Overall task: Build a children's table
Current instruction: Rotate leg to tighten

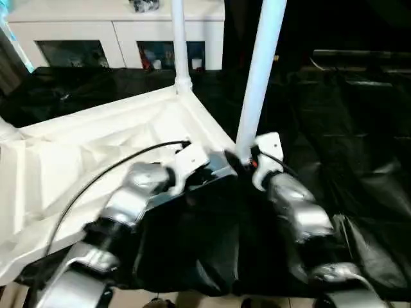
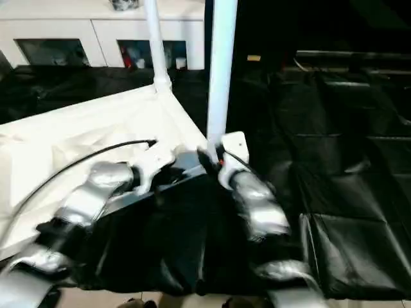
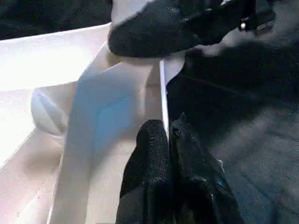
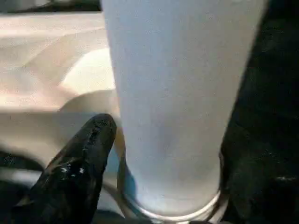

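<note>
Two legs [image 1: 260,77] upright in tabletop [image 1: 96,160]; left tool [image 3: 170,140] closed on tabletop rim; right tool [image 4: 154,154] state unclear.

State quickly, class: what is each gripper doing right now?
Left gripper: shut, holding the tabletop's rim.
Right gripper: fingers either side of the near table leg; grip cannot be told.

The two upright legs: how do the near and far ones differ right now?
The near leg stands at the tabletop's near corner between both grippers; the far leg stands alone at the back corner. The near leg looks thicker and leans slightly; the far one looks slimmer and straighter. Both are white, upright, seated in sockets.
</note>
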Robot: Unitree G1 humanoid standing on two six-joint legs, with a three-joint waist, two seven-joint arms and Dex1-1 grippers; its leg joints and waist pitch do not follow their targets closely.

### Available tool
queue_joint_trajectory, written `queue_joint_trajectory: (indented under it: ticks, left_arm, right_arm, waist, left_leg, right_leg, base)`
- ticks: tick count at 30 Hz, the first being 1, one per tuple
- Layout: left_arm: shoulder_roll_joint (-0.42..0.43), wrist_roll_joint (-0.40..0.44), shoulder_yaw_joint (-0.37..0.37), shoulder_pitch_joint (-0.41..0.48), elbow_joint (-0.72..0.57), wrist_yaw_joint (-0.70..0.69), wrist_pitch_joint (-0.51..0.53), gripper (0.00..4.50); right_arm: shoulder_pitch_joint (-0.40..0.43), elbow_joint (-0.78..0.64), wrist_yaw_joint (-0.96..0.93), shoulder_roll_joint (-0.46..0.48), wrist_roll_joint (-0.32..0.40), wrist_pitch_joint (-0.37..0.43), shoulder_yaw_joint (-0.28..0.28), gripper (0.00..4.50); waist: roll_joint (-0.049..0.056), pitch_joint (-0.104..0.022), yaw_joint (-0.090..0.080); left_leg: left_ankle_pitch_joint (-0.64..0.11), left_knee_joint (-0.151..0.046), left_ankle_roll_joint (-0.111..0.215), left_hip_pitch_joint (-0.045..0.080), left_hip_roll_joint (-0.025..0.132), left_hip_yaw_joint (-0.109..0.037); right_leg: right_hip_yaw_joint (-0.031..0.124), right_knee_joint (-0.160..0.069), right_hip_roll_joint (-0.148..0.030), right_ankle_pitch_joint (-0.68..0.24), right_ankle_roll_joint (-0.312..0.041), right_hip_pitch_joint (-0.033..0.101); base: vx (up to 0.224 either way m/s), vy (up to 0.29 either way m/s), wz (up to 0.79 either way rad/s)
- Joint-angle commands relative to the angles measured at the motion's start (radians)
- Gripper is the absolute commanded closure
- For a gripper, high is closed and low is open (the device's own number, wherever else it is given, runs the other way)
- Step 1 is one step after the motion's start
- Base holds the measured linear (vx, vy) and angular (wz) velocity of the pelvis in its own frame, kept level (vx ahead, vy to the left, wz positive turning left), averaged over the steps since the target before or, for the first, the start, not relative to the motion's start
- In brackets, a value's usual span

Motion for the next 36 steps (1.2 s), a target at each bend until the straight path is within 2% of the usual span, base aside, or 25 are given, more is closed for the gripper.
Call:
queue_joint_trajectory:
  ticks: [1, 5, 9, 13, 16, 23, 24, 28, 34, 36]
  left_arm:
    - [-0.005, -0.040, -0.032, 0.000, -0.057, -0.080, -0.055, 4.50]
    - [0.030, -0.069, -0.026, 0.012, -0.060, -0.152, -0.071, 4.50]
    - [0.085, -0.069, -0.031, 0.010, -0.035, -0.219, -0.110, 4.50]
    - [0.115, -0.079, -0.031, 0.001, -0.026, -0.267, -0.125, 4.50]
    - [0.141, -0.081, -0.031, -0.013, -0.001, -0.307, -0.142, 4.50]
    - [0.144, -0.081, -0.031, -0.026, 0.022, -0.318, -0.151, 4.50]
    - [0.143, -0.078, -0.030, -0.030, 0.032, -0.319, -0.156, 4.50]
    - [0.135, -0.081, -0.027, -0.033, 0.045, -0.311, -0.154, 4.50]
    - [0.103, -0.075, -0.008, -0.039, 0.053, -0.234, -0.120, 4.50]
    - [0.089, -0.071, -0.003, -0.041, 0.053, -0.205, -0.104, 4.50]
  right_arm:
    - [0.006, -0.056, 0.169, -0.005, 0.035, 0.003, 0.086, 0.94]
    - [0.018, -0.100, 0.337, -0.077, 0.065, 0.031, 0.118, 0.94]
    - [0.027, -0.132, 0.511, -0.157, 0.094, 0.058, 0.152, 0.94]
    - [0.027, -0.157, 0.635, -0.207, 0.121, 0.090, 0.179, 0.94]
    - [0.012, -0.157, 0.719, -0.237, 0.118, 0.120, 0.210, 1.08]
    - [0.001, -0.141, 0.744, -0.252, 0.101, 0.123, 0.235, 1.54]
    - [0.004, -0.139, 0.747, -0.254, 0.096, 0.126, 0.242, 1.75]
    - [0.017, -0.151, 0.741, -0.250, 0.096, 0.139, 0.242, 1.91]
    - [0.052, -0.182, 0.675, -0.219, 0.116, 0.157, 0.214, 2.40]
    - [0.061, -0.187, 0.637, -0.202, 0.123, 0.166, 0.200, 2.43]
  waist:
    - [-0.003, -0.072, 0.003]
    - [-0.002, -0.066, 0.012]
    - [-0.004, -0.063, 0.020]
    - [-0.006, -0.062, 0.029]
    - [-0.006, -0.062, 0.030]
    - [-0.007, -0.062, 0.032]
    - [-0.007, -0.062, 0.032]
    - [-0.006, -0.062, 0.033]
    - [-0.007, -0.059, 0.039]
    - [-0.007, -0.056, 0.039]
  left_leg:
    - [-0.161, -0.051, 0.111, 0.015, 0.016, -0.002]
    - [-0.209, -0.055, 0.104, 0.019, 0.021, -0.001]
    - [-0.259, -0.060, 0.080, 0.024, 0.026, -0.001]
    - [-0.257, -0.061, 0.072, 0.027, 0.027, 0.002]
    - [-0.236, -0.060, 0.077, 0.022, 0.026, 0.001]
    - [-0.240, -0.061, 0.065, 0.023, 0.026, 0.002]
    - [-0.241, -0.061, 0.064, 0.024, 0.025, 0.002]
    - [-0.242, -0.061, 0.063, 0.025, 0.026, 0.003]
    - [-0.270, -0.065, 0.048, 0.027, 0.027, 0.002]
    - [-0.298, -0.067, 0.038, 0.030, 0.027, 0.002]
  right_leg:
    - [0.040, -0.041, -0.029, -0.049, -0.261, 0.061]
    - [0.038, -0.045, -0.028, -0.112, -0.265, 0.059]
    - [0.039, -0.051, -0.027, -0.188, -0.243, 0.055]
    - [0.044, -0.053, -0.030, -0.194, -0.243, 0.050]
    - [0.043, -0.047, -0.030, -0.174, -0.247, 0.053]
    - [0.045, -0.049, -0.032, -0.195, -0.246, 0.052]
    - [0.045, -0.050, -0.031, -0.198, -0.245, 0.050]
    - [0.045, -0.051, -0.032, -0.202, -0.245, 0.051]
    - [0.047, -0.056, -0.034, -0.243, -0.232, 0.049]
    - [0.048, -0.063, -0.034, -0.296, -0.217, 0.045]
  base:
    - [0.000, 0.000, 0.00]
    - [0.000, 0.000, 0.00]
    - [0.000, 0.000, 0.00]
    - [0.000, 0.000, 0.00]
    - [0.000, 0.000, 0.00]
    - [0.000, 0.000, 0.00]
    - [0.000, 0.000, 0.00]
    - [0.000, 0.000, 0.00]
    - [0.000, 0.000, 0.00]
    - [0.000, 0.000, 0.00]
